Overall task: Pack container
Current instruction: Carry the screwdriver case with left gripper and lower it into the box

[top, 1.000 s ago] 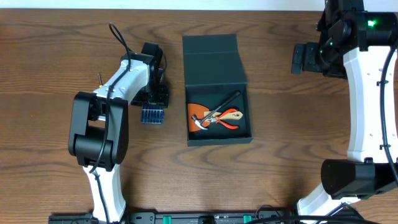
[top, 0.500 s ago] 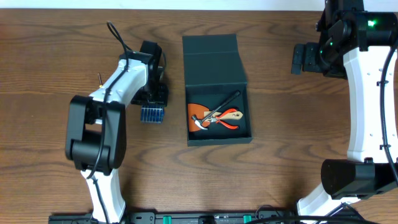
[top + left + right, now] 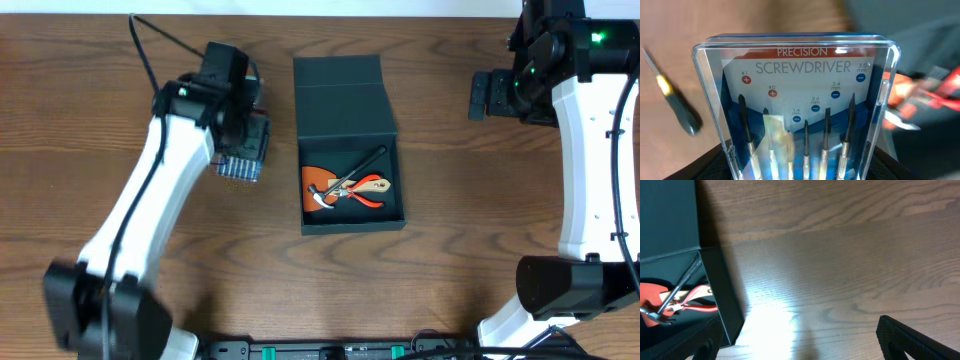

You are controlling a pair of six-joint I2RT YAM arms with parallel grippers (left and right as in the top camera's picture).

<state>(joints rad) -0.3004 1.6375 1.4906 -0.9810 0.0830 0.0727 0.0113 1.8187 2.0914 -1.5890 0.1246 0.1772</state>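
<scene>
From above, my left hand (image 3: 243, 148) pinches the blue screwdriver case (image 3: 240, 168) just left of the container (image 3: 345, 95), which lies open mid-table (image 3: 450, 230) with its lid flap laid back. A hammer (image 3: 322, 203) and red pliers (image 3: 368, 195) lie inside. My right hand (image 3: 484, 95) hangs well off to the right

At my left wrist, the clear-fronted case fills the view between my fingers (image 3: 715, 162); a small screwdriver (image 3: 675, 102) lies on the table

At my right wrist, my fingers (image 3: 920, 340) are spread over bare wood, the container at the left edge
</scene>
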